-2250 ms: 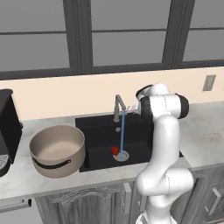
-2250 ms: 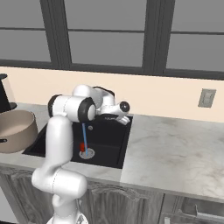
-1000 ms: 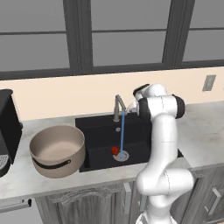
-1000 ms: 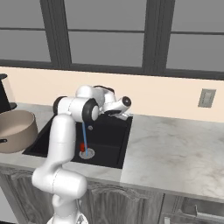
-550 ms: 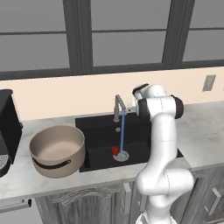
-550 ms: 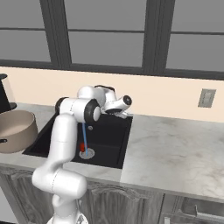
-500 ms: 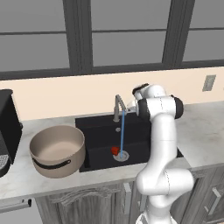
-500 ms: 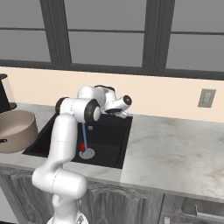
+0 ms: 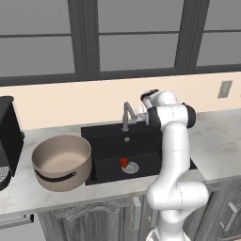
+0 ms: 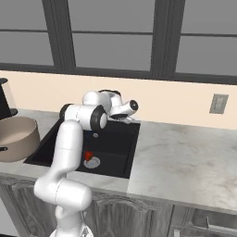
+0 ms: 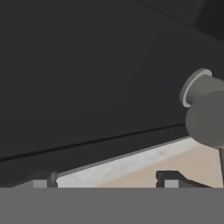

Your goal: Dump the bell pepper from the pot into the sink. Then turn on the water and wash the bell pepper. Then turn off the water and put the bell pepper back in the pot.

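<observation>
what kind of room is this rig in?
A rendered home kitchen, by the look of it: a black sink set in a marble counter with a faucet, cabinet fronts below, windows above, and a beige pot beside the basin.

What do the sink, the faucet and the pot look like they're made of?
Sink: matte black, no glare, perhaps composite or coated metal.
Faucet: dull grey with a soft sheen, likely brushed metal.
Pot: smooth beige with dark handles, possibly enamel or ceramic; hard to tell.
</observation>
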Tool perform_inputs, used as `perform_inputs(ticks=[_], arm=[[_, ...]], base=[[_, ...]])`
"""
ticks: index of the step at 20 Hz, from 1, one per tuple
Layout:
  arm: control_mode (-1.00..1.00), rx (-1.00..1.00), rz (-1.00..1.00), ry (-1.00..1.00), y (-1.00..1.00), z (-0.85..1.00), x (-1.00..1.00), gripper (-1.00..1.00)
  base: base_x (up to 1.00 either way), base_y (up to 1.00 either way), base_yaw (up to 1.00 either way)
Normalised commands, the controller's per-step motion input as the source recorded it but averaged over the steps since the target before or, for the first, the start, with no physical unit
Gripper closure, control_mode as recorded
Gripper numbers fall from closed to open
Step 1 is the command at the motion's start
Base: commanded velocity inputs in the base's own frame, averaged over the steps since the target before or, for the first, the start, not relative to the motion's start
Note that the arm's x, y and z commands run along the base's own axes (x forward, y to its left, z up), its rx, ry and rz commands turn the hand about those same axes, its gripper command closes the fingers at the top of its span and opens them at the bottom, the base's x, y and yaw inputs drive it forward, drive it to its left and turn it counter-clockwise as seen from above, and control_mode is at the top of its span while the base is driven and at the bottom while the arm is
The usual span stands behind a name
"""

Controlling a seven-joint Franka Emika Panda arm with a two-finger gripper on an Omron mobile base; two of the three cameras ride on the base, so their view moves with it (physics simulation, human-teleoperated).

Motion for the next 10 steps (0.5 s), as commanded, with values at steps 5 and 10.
perform_inputs(ticks=[5, 10], arm=[[-1.00, 0.02, -0.01, 0.05, 0.70, 0.21, 0.35, -1.00], [-1.00, 0.01, -0.01, 0.04, 0.68, 0.28, 0.35, -1.00]], base=[[0.00, 0.00, 0.00], [0.00, 0.00, 0.00]])
